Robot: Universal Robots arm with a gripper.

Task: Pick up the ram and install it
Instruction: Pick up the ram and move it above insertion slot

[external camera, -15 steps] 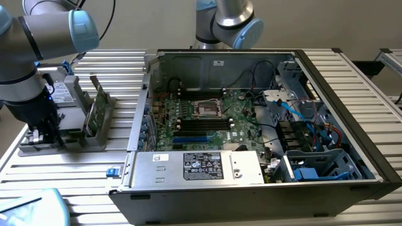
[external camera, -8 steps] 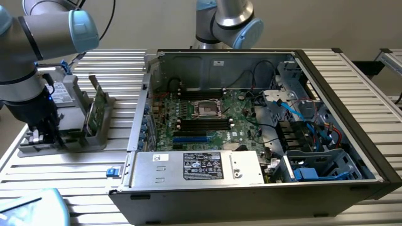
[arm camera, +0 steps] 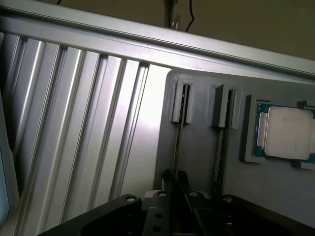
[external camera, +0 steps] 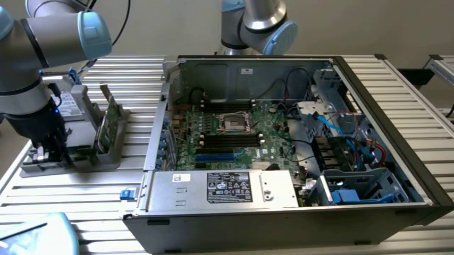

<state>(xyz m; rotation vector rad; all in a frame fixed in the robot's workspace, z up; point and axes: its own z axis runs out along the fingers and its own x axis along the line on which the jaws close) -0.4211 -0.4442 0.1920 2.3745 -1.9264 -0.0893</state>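
Gripper poised over the ram in its holding fixture. In the wrist view the ram (arm camera: 177,142) stands on its long edge in a slot of the grey fixture (arm camera: 197,147) and is seen edge-on as a thin dark line. Its long axis runs along the slot, from the slot's raised end posts toward the gripper (arm camera: 175,179), parallel to a neighbouring board (arm camera: 220,147) in the next slot. The gripper's two fingertips (arm camera: 167,181) sit narrowly apart, one on each side of the ram's upper edge; contact with the ram cannot be made out. A square silver processor (arm camera: 289,132) lies flat in a pocket beyond the neighbouring board.

The exterior view supplies the wider setting. The arm reaches down to the fixture (external camera: 106,154) at the exterior view's left, with the gripper (external camera: 51,154) low at the fixture's near end and a tall green board (external camera: 106,125) upright beside it. The open computer case (external camera: 284,218) lies on the ribbed table (external camera: 85,196) toward the exterior view's right, its motherboard (external camera: 234,133) exposed.
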